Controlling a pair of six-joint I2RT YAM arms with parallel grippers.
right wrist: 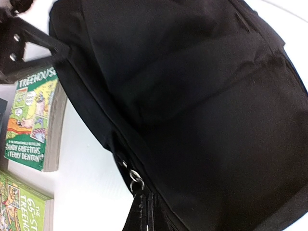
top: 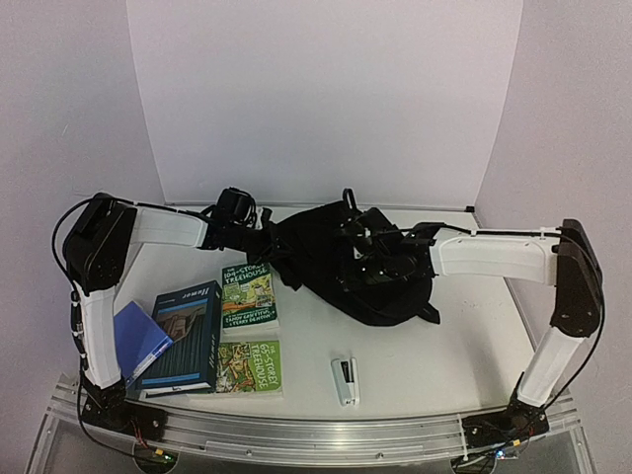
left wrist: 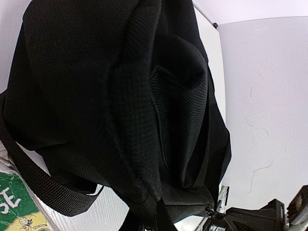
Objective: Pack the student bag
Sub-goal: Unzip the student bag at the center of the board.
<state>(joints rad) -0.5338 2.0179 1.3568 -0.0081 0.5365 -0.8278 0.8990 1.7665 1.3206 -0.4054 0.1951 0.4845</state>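
White table (top: 454, 346) bearing student bag (top: 326, 259).
Left gripper (top: 259, 237) at bag's left edge, right gripper (top: 373, 255) atop bag; finger spread indiscernible on both.

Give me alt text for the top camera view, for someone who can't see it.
Two robot arms reach from either side to a black backpack at the back of a white table, the left gripper at its left edge, the right gripper over its middle. In front lie two green books, a dark blue book, a blue notebook and a white stapler.
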